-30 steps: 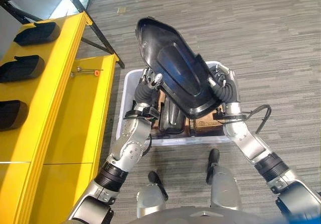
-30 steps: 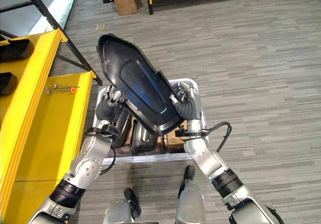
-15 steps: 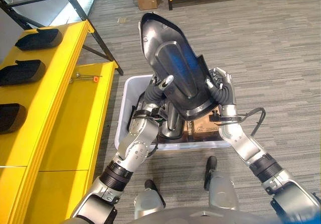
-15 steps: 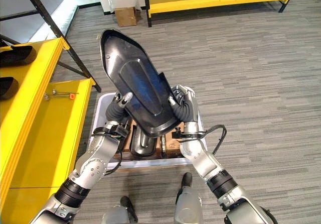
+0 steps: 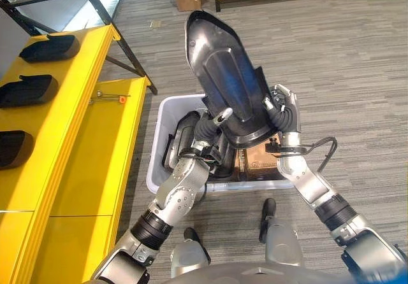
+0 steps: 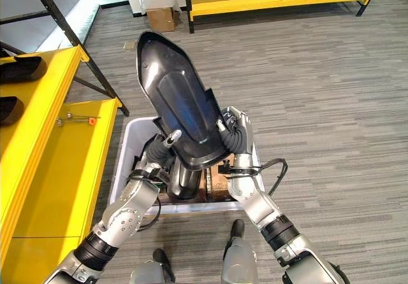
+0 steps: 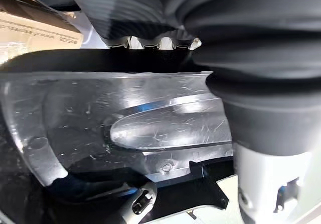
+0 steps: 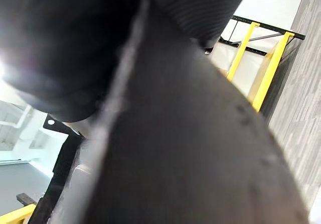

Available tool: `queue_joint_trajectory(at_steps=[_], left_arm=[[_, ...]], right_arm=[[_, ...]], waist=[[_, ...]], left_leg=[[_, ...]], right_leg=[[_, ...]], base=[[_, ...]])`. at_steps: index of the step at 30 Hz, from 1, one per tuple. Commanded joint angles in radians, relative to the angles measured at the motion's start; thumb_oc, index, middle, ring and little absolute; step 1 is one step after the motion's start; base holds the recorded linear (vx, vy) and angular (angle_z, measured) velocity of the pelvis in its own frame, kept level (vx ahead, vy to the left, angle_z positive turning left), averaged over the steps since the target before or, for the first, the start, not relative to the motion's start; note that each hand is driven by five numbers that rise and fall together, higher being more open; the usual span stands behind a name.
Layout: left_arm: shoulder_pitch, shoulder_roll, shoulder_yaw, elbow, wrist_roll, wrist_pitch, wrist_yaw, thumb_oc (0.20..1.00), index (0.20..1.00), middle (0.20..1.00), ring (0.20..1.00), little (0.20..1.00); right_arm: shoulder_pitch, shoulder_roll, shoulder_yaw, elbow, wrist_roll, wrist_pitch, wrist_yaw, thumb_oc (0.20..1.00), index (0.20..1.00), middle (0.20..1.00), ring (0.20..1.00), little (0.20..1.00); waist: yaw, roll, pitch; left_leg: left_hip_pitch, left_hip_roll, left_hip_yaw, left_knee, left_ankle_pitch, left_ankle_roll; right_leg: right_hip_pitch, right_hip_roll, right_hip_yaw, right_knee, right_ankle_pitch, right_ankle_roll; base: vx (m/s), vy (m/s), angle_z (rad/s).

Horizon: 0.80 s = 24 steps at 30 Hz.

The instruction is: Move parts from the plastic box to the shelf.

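left eye view: the big black part (image 5: 226,86) is held up, tilted, between the two robot hands, above the plastic box (image 5: 164,115).
left robot hand (image 5: 213,121): under the part's lower left edge, fingers spread against it (a dark-tipped finger shows on the rim).
right robot hand (image 5: 280,109): at the part's lower right edge, fingers curled round the rim.
box: on the floor below both robot hands, with more dark parts (image 5: 185,134) and a brown carton (image 5: 258,163) inside.
shelf (image 5: 76,137): yellow, well to the left of the left robot hand, carrying three black parts (image 5: 25,90) in a row.
right eye view: same hold; a cardboard box (image 6: 159,20) lies far beyond the hands.
left wrist view: the part's scratched glossy underside (image 7: 125,128) sits right past the fingers (image 7: 150,43).
right wrist view: dark surfaces very close, with yellow shelf posts (image 8: 268,68) beyond.
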<state>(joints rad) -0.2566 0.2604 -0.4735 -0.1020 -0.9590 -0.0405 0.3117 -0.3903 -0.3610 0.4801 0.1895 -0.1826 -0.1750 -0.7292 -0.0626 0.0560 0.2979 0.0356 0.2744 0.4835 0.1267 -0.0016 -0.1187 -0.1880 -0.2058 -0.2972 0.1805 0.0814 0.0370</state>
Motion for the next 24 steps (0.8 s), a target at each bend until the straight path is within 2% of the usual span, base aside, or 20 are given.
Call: queue_joint_trajectory(at_steps=[1, 5, 8, 9, 10, 17, 24], left_arm=[[-0.005, -0.002, -0.058, -0.089, 0.048, -0.016, -0.062, 1.000, 1.000, 1.000, 1.000, 1.000], [0.003, 0.000, -0.073, -0.088, 0.057, -0.018, -0.044, 1.000, 1.000, 1.000, 1.000, 1.000], [-0.006, 0.001, -0.079, -0.079, 0.072, -0.053, -0.042, 1.000, 1.000, 1.000, 1.000, 1.000], [-0.008, -0.002, -0.081, -0.077, 0.067, -0.069, -0.048, 0.790, 0.790, 0.790, 0.790, 0.790], [-0.009, -0.009, -0.081, -0.075, 0.062, -0.071, -0.054, 0.206, 0.206, 0.206, 0.206, 0.206], [-0.013, -0.016, -0.078, -0.070, 0.073, -0.065, -0.033, 0.200, 0.200, 0.200, 0.200, 0.200], [-0.002, -0.017, -0.058, -0.056, 0.105, -0.108, 0.008, 0.200, 0.200, 0.200, 0.200, 0.200]], right_arm=[[-0.126, 0.071, -0.008, -0.033, -0.044, -0.039, -0.017, 0.200, 0.200, 0.200, 0.200, 0.200], [-0.132, 0.071, -0.008, -0.029, -0.055, -0.046, -0.016, 0.200, 0.200, 0.200, 0.200, 0.200], [-0.135, 0.074, -0.007, -0.029, -0.063, -0.049, -0.016, 0.200, 0.200, 0.200, 0.200, 0.200], [-0.136, 0.077, -0.005, -0.030, -0.059, -0.046, -0.014, 0.200, 0.200, 0.200, 0.200, 0.200], [-0.138, 0.080, -0.003, -0.024, -0.040, -0.043, -0.006, 0.200, 0.200, 0.200, 0.200, 0.200], [-0.120, 0.080, 0.012, -0.033, -0.026, -0.066, 0.020, 0.200, 0.200, 0.200, 0.200, 0.200], [-0.121, 0.089, 0.043, -0.027, -0.014, -0.093, 0.085, 0.200, 0.200, 0.200, 0.200, 0.200]], waist=[[0.006, -0.017, 0.005], [0.008, -0.016, 0.005], [0.008, -0.018, 0.003], [0.008, -0.019, 0.002], [0.008, -0.020, 0.000], [0.010, -0.025, -0.012], [0.023, -0.028, -0.030]], left_leg=[[-0.029, 0.015, 0.012, 0.093, -0.049, 0.024], [-0.028, 0.016, 0.011, 0.093, -0.048, 0.023], [-0.027, 0.014, 0.010, 0.088, -0.047, 0.024], [-0.028, 0.013, 0.010, 0.087, -0.047, 0.024], [-0.025, 0.012, 0.010, 0.084, -0.046, 0.023], [-0.022, 0.010, 0.009, 0.078, -0.044, 0.023], [-0.020, 0.009, -0.006, 0.080, -0.040, 0.022]], right_leg=[[0.140, 0.016, 0.009, -0.034, -0.151, 0.033], [0.141, 0.014, 0.006, -0.032, -0.152, 0.034], [0.140, 0.014, 0.006, -0.031, -0.152, 0.035], [0.139, 0.015, 0.006, -0.031, -0.152, 0.035], [0.141, 0.015, 0.006, -0.034, -0.151, 0.035], [0.147, 0.019, -0.002, -0.034, -0.155, 0.034], [0.163, 0.025, -0.010, -0.033, -0.165, 0.026]], base=[[0.00, 0.000, 0.00], [0.00, 0.000, 0.00], [0.00, 0.000, 0.00], [0.00, 0.000, 0.00], [0.00, 0.000, 0.00], [0.00, 0.000, 0.00], [0.00, 0.005, 0.05]])
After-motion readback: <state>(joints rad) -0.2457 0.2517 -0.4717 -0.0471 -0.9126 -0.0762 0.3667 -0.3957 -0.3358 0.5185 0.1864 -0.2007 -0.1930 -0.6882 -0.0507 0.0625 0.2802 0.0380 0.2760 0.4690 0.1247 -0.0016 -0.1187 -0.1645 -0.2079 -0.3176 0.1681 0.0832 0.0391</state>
